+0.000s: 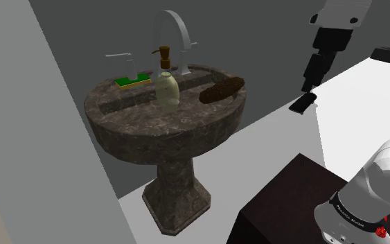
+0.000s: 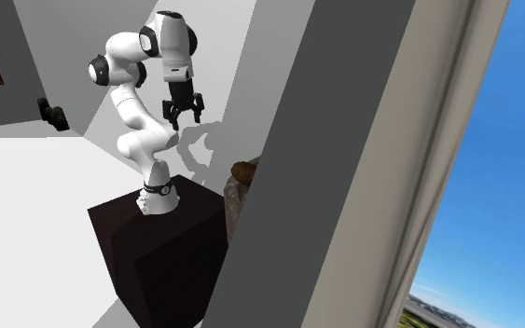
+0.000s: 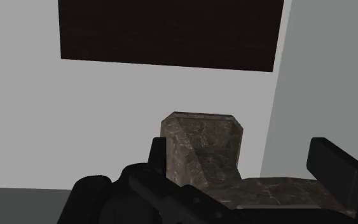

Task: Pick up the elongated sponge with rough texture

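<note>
The elongated brown, rough-looking sponge [image 1: 222, 90] lies on the right rim of a dark marbled pedestal sink [image 1: 152, 128]. In the second exterior view the sponge's end [image 2: 243, 170] peeks out from behind a grey wall edge. My black gripper [image 1: 309, 84] hangs in the air to the right of the sink in the shoulder view, higher than the sponge and well apart from it. Its fingers stand open with nothing between them [image 2: 184, 116]. In the wrist view the gripper [image 3: 241, 167] looks down on the sink's pedestal foot [image 3: 203, 143].
A soap dispenser bottle [image 1: 166, 86] stands mid-basin, a green and yellow sponge [image 1: 132, 81] lies at the back left, and a curved faucet [image 1: 176, 31] rises behind. The dark stand [image 1: 290, 208] is at lower right. A small black object [image 1: 303, 104] sits beyond the gripper.
</note>
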`<state>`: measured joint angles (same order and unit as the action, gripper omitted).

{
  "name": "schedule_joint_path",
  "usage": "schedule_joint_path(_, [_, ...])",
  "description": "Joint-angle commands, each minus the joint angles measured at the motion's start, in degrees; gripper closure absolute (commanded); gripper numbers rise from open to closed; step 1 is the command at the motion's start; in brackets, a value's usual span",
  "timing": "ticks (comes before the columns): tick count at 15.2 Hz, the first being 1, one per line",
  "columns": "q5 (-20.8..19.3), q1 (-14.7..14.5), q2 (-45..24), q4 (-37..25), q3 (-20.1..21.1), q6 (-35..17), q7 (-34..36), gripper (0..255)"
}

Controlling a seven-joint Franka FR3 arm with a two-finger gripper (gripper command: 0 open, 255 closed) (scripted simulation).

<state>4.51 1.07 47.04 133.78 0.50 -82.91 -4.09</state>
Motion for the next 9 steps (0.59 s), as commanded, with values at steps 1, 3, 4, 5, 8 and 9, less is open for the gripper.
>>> schedule_joint_path(1, [0.00, 0.00, 0.00, 0.00, 0.00, 0.00, 0.00, 0])
schedule_joint_path(3, [2.86, 0.27, -4.38, -1.62, -1.81, -2.54, 0.37, 0])
schedule_joint_path(4, [4.35, 0.35, -6.58, -2.49, -2.72, -3.73, 0.45, 0])
schedule_joint_path(5, [5.89, 0.39, -8.78, -3.39, -3.64, -4.85, 0.47, 0])
schedule_joint_path(8, [10.84, 0.27, -15.38, -6.36, -6.47, -7.80, 0.15, 0])
schedule_joint_path(9, [12.61, 0.17, -17.58, -7.42, -7.44, -8.63, -0.07, 0])
